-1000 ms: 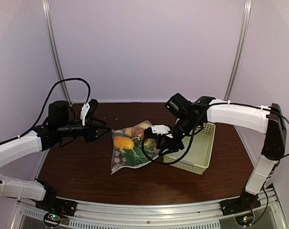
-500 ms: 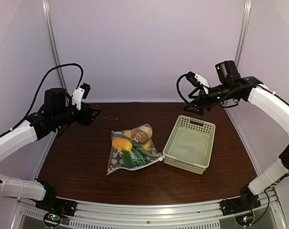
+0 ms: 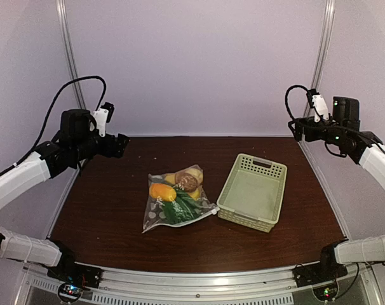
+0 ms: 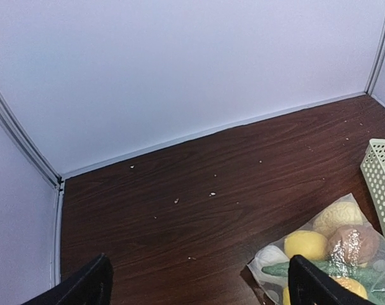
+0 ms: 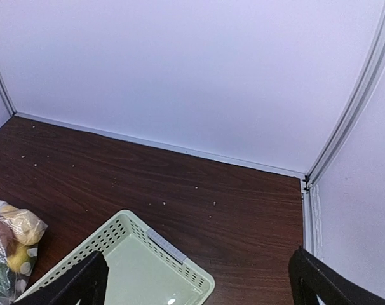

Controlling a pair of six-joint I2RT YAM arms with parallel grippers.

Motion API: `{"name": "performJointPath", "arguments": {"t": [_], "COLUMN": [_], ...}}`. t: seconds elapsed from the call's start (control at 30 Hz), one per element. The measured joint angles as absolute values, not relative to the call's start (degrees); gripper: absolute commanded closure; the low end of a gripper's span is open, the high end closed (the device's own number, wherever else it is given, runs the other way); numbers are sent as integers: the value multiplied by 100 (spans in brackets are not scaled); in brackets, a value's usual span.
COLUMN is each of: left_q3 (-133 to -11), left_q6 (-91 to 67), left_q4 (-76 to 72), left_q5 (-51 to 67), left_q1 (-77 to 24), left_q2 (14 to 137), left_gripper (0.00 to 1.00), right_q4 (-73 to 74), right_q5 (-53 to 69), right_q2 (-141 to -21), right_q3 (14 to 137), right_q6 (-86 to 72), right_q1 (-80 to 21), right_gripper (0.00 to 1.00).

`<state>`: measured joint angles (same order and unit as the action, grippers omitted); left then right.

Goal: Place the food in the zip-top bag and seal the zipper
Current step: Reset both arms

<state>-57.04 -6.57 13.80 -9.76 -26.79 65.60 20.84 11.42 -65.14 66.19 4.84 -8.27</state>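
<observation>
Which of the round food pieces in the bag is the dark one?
The brown piece, toward the bag's far end on the basket side. The orange piece and yellow pieces beside it are bright.

zip-top bag (image 4: 326, 254) cut off by btm edge, left wrist view, basket (image 4: 380, 184) by rt edge

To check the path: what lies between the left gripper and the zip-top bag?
Only bare table, with a few pale crumbs, lies between the left gripper and the zip-top bag. The top external and left wrist views show it.
</observation>
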Motion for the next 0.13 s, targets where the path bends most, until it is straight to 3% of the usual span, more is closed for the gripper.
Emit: {"name": "performJointPath", "arguments": {"t": [0.13], "left_q3": [-5701], "left_q6": [-707], "left_q4": [1378], "left_q5": [-1059], "left_q1": [-2679], "left_q2": [6626], "left_gripper": [2], "right_q4": [1859], "right_q5": [821], "right_q2": [-6128], "right_q3": [6208], "right_q6": [366], "right_q1": [-819], "right_gripper": [0]}}
